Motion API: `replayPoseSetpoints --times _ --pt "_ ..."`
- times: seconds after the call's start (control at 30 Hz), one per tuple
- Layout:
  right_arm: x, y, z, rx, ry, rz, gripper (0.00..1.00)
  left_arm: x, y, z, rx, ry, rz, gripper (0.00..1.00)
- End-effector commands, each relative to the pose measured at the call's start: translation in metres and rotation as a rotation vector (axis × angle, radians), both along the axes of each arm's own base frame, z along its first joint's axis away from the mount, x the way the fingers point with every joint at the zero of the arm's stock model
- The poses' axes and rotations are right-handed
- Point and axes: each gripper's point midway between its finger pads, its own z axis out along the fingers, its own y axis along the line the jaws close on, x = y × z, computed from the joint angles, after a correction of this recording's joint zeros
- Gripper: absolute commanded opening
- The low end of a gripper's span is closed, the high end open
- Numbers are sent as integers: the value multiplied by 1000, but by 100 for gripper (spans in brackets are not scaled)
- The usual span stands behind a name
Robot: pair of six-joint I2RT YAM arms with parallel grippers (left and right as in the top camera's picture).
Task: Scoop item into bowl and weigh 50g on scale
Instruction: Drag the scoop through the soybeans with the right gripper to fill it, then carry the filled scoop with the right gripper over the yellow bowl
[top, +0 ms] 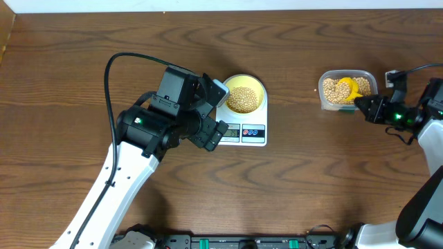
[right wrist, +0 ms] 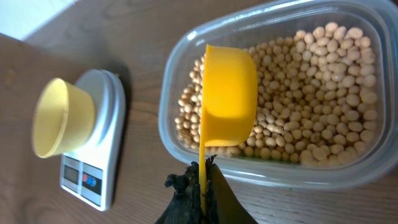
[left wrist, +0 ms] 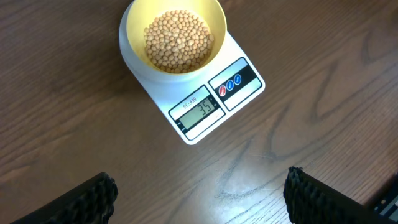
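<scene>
Soybeans lie in the pale-yellow bowl on the scale. Its display reads 35, so I judge more is needed. My right gripper is clamped on the yellow scoop, which is down in the clear tub. My left gripper hangs near the scale, fingers apart.

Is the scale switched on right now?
On: the scale has its display reading 35, with the bowl of beans resting on it.
</scene>
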Motion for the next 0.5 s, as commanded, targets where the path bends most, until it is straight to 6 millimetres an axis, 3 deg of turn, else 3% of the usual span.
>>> replayPoseSetpoints --times 0.0,0.33,0.47 --pt "0 2 8 104 -9 -10 1 -2 1 1 2 -7 -14 88" --pt "8 -6 20 191 -16 -80 1 -2 1 1 2 -7 -14 88" --pt "10 -1 29 272 -11 -86 1 -2 1 1 2 -7 -14 88"
